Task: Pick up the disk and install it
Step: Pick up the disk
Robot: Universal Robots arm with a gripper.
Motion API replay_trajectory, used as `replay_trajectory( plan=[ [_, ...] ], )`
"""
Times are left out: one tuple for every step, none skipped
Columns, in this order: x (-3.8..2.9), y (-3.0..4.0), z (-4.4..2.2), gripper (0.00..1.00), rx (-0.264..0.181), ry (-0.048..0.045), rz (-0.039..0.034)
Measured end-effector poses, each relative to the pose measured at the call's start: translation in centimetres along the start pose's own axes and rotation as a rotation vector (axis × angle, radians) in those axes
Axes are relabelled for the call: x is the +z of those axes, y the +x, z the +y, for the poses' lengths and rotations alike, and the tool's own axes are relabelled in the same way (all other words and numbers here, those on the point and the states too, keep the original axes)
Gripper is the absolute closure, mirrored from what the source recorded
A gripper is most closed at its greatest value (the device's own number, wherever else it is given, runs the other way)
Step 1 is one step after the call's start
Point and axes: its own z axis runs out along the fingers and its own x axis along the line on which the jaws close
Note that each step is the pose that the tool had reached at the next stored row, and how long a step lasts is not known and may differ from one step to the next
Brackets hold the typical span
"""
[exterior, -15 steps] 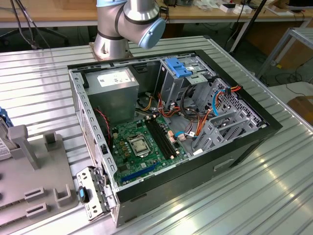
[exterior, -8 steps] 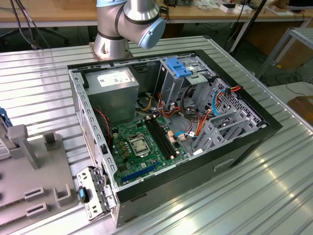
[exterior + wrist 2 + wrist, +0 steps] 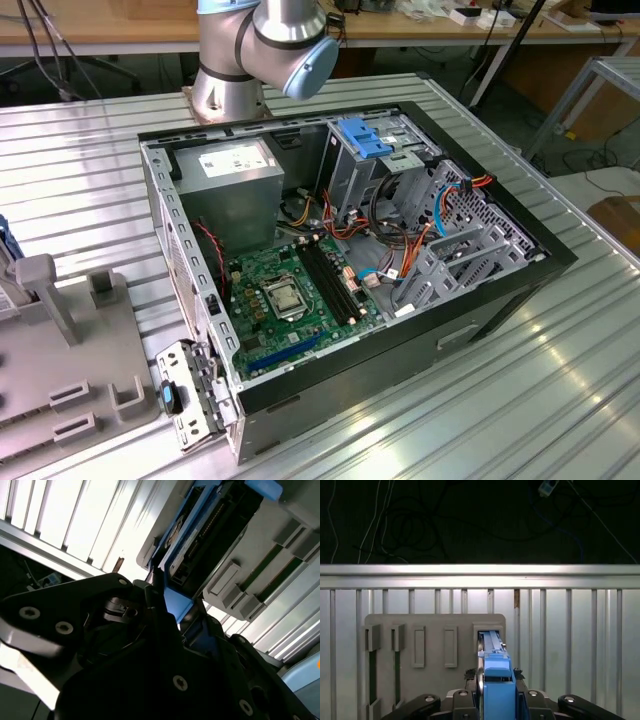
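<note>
Disk [image 3: 496,677] on edge in the end slot [image 3: 476,635] of a grey holder [image 3: 435,625], thin side up, blue bracket nearest the camera in the first wrist view. Far end down inside the slot's raised frame. Pinched at the bracket by the jaws, one black finger tight against each blue flank, finger and plastic touching.

From the second wrist view, same disk [image 3: 212,532] seen slantwise, dark circuit side with a row of connector pins showing. Blue frame along its edge, running down to the black jaw body.

Beside the occupied slot, a row of four more slots [image 3: 418,646] across the holder. Holder flat on a slatted aluminium worktop [image 3: 570,630], close to its edge. Past that edge, dark floor with loose cables [image 3: 420,525].

In the exterior view, holder [image 3: 90,340] at the exterior view's left, just beside an open case [image 3: 480,325] lying on its side on the same worktop [image 3: 560,400]. Inside the case:
- green motherboard [image 3: 290,300]
- grey power supply [image 3: 235,180] with a white label
- metal bay [image 3: 365,135] with blue tabs
- bundles of coloured wires [image 3: 400,250]

Behind the case, base of the arm [image 3: 245,60], grey and pale blue, standing on the worktop.
</note>
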Motion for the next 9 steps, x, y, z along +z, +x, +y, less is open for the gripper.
replay_trajectory(
  plan=[
    [-0.2, 0.0, 0.0, 0.63, 0.0, 0.0, 0.0],
    [-0.45, 0.0, 0.0, 0.63, 0.0, 0.0, 0.0],
    [-0.66, 0.0, 0.0, 0.63, 0.0, 0.0, 0.0],
    [-1.09, 0.0, 0.0, 0.63, 0.0, 0.0001, 0.0],
    [-1.55, 0.0, 0.0, 0.63, 0.0, 0.0, 0.0],
    [-1.8, 0.0, 0.0, 0.63, 0.0, 0.0, 0.0],
    [-2.04, 0.0, -0.01, 0.63, 0.0, 0.0, 0.0],
    [-2.48, 0.0, -0.01, 0.63, 0.0, 0.0001, -0.0001],
    [-2.81, 0.0, -0.01, 0.63, 0.0, 0.0, 0.0]
  ],
)
